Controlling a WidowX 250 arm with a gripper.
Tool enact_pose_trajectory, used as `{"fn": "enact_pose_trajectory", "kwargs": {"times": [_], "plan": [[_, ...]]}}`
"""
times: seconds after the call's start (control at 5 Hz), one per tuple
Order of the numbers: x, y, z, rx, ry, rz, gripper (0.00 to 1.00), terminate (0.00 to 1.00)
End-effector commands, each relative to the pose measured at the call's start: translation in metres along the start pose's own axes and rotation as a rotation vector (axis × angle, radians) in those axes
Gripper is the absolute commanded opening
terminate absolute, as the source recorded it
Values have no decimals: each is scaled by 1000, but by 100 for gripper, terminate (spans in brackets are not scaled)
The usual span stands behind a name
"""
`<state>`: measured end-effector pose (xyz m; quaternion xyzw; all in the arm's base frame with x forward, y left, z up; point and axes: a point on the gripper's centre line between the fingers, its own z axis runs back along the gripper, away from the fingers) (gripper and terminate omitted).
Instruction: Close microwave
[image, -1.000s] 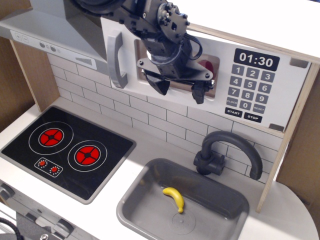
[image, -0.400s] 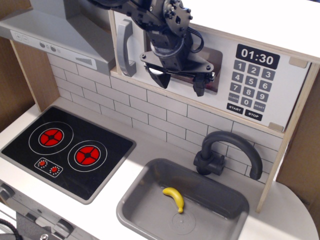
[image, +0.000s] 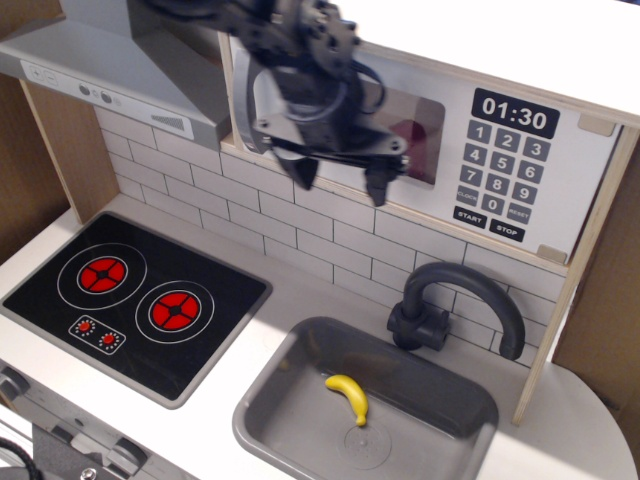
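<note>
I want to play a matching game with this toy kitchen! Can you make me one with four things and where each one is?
Things:
1. small yellow banana
2. curved dark grey tap
3. black stove top with two red rings
4. black clock display reading 01:30

Places:
A. on the white wooden microwave, above the grey number keys
B. lying inside the grey sink
C. on the counter at the left, under the grey slanted hood
D. standing behind the sink, by the tiled wall

Pairs: 1-B, 2-D, 3-C, 4-A

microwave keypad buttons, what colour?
Grey, with white numerals, on the microwave; START and STOP are black. Only view: observation.image.
</note>
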<state>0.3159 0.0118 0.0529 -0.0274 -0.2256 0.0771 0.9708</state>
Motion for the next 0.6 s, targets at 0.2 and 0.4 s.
{"fn": "enact_pose_trajectory", "kwargs": {"times": [0.2,0.4], "plan": [[-27,1,49,-4,121,52,100,0],[-27,1,49,-4,121,52,100,100]]}}
